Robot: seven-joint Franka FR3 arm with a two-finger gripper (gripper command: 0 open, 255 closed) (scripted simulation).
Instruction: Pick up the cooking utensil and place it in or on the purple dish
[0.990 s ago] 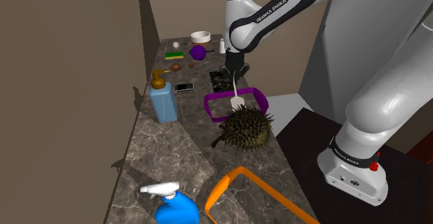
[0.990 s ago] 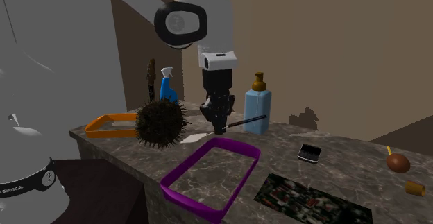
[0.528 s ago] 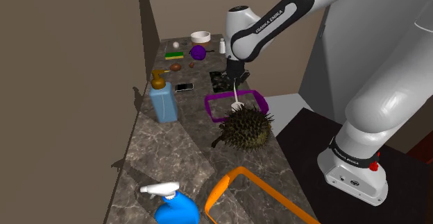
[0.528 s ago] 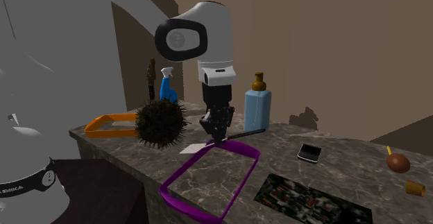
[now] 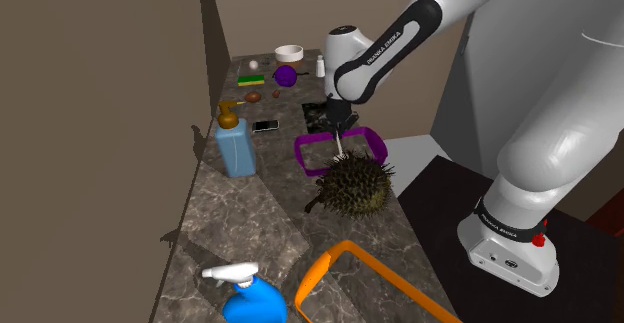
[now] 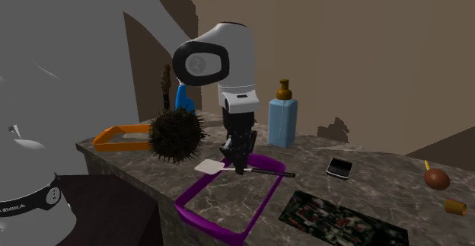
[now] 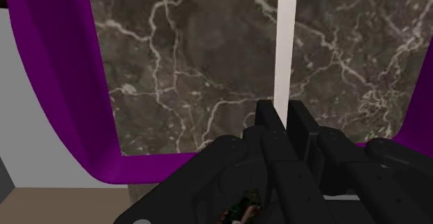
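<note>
- The white arm (image 5: 385, 46) stretches up and towards the shoulder view's left, then folds sharply down at the wrist (image 6: 237, 92).
- The black end effector (image 6: 240, 167) hangs pointing straight down.
- Its fingers (image 7: 267, 122) are pressed together, clasping the thin spatula (image 7: 286, 49) handle.

Shoulder view above stand (image 5: 440, 196) — second exterior opposite, nearer; both share purple tray (image 5: 300, 154).

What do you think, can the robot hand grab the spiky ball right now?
Probably not yet: the gripper is shut on the spatula over the purple tray. The spiky ball sits close by.
</note>
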